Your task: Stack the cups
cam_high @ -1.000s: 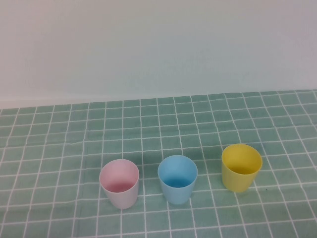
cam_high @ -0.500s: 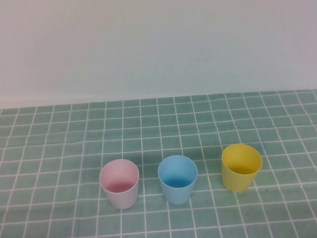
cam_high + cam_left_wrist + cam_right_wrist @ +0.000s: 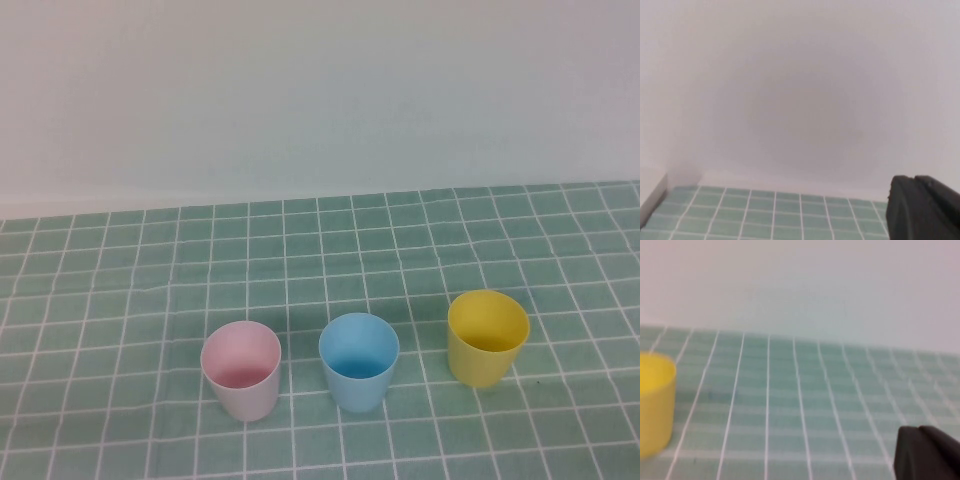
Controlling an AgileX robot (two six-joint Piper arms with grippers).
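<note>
Three cups stand upright in a row on the green checked cloth in the high view: the pale pink cup (image 3: pixel 241 368) on the left, the light blue cup (image 3: pixel 359 360) in the middle, the yellow cup (image 3: pixel 487 336) on the right. They are apart, none inside another. Neither arm shows in the high view. My left gripper (image 3: pixel 914 180) shows as a dark tip in the left wrist view, fingers together, holding nothing, with no cup in sight. My right gripper (image 3: pixel 919 431) is shut and empty, well above the cloth, well apart from the yellow cup (image 3: pixel 655 402).
A pale wall (image 3: pixel 320 100) stands behind the table along the far edge of the cloth (image 3: pixel 320 250). The left wrist view shows the cloth's corner (image 3: pixel 670 192) against the wall.
</note>
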